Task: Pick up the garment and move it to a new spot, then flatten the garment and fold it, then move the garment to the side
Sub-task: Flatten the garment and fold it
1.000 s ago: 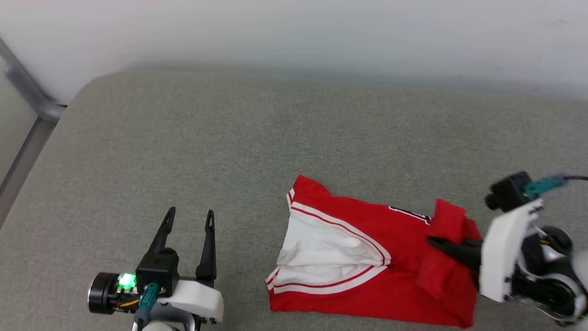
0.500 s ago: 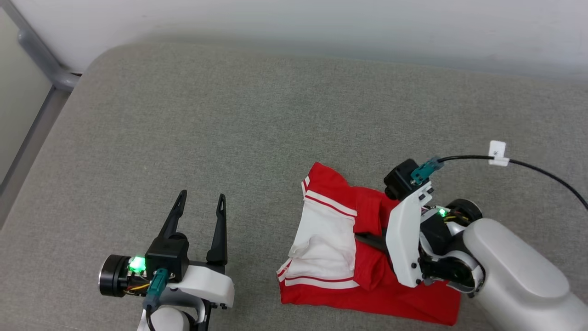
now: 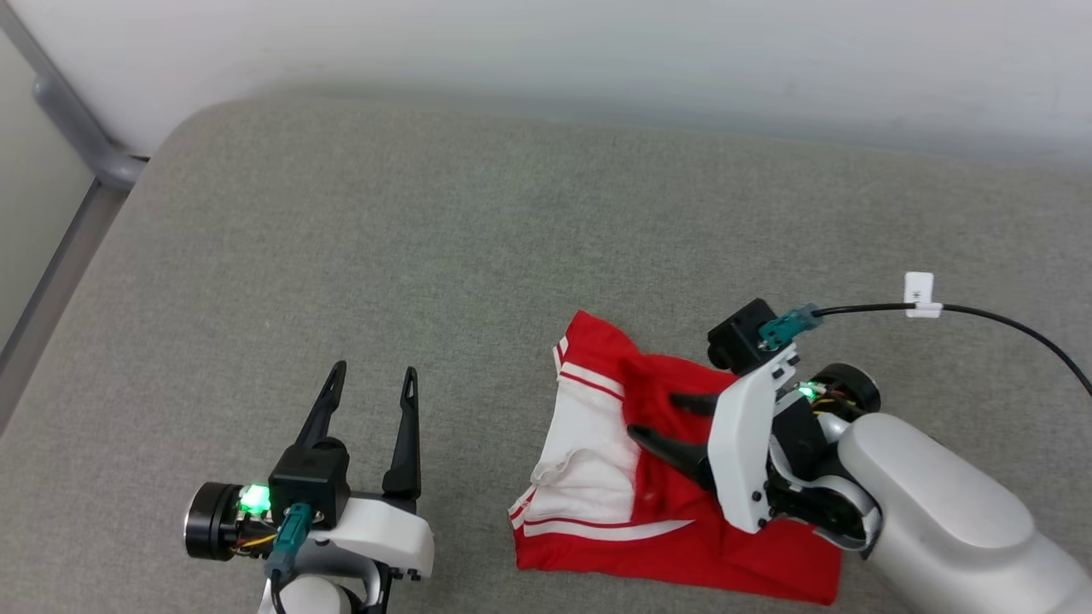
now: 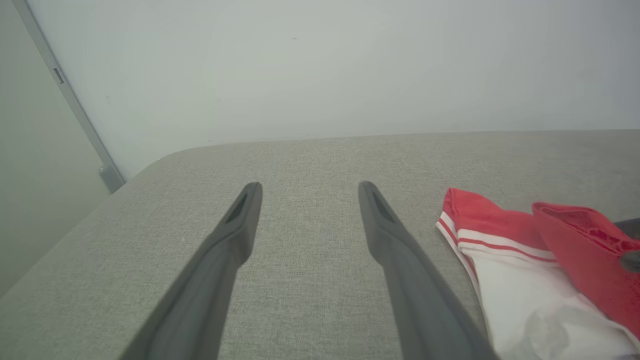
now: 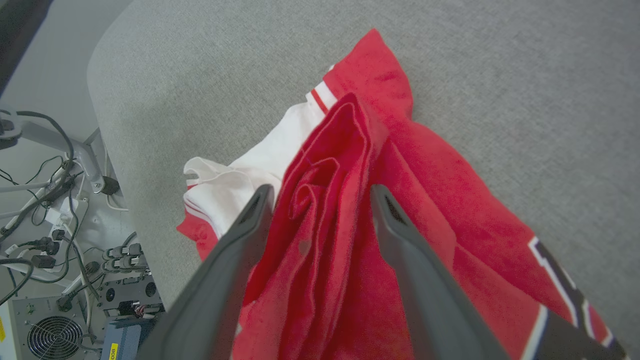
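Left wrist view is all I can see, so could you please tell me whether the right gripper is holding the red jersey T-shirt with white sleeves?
Observer: It doesn't look so. The right gripper is open, its jaws apart, with a bunched fold of the red jersey T-shirt lying between them.
Operator: Thank you. Is any print showing on it?
Observer: Yes, the right wrist view shows part of the black, white-edged lettering on the red cloth, near that view's lower right corner.
Operator: And what lies past the grey fabric cushion?
Observer: Beyond its rounded edge, cables and a box with a fan grille sit on the floor.
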Motion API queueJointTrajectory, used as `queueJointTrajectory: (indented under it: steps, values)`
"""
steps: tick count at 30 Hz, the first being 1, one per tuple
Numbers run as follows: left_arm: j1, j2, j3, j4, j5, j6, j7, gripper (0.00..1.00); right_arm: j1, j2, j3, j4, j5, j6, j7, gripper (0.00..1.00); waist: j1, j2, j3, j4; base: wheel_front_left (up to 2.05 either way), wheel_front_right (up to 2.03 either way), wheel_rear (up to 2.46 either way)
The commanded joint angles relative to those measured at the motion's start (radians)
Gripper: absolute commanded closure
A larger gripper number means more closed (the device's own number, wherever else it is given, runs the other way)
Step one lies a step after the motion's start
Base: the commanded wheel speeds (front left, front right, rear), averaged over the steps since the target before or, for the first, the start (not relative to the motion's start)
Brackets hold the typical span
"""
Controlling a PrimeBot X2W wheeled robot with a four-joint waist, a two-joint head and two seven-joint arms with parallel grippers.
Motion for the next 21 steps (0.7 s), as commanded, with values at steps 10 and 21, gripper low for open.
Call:
queueJointTrajectory:
  steps: [10,21]
  values:
    - [0.061,0.006,0.027,-0.027,0.014,-0.006,-0.002,0.00,0.067,-0.141,-0.146,-0.183,-0.074,0.000,-0.265,0.00,0.0000,0.0000,-0.091,-0.072,0.00,0.00,0.00]
    - [0.104,0.018,0.035,-0.054,0.023,-0.013,-0.002,0.00,0.312,-0.013,-0.582,-0.210,-0.471,0.000,-0.634,0.00,0.0000,0.0000,-0.143,-0.137,0.00,0.00,0.00]
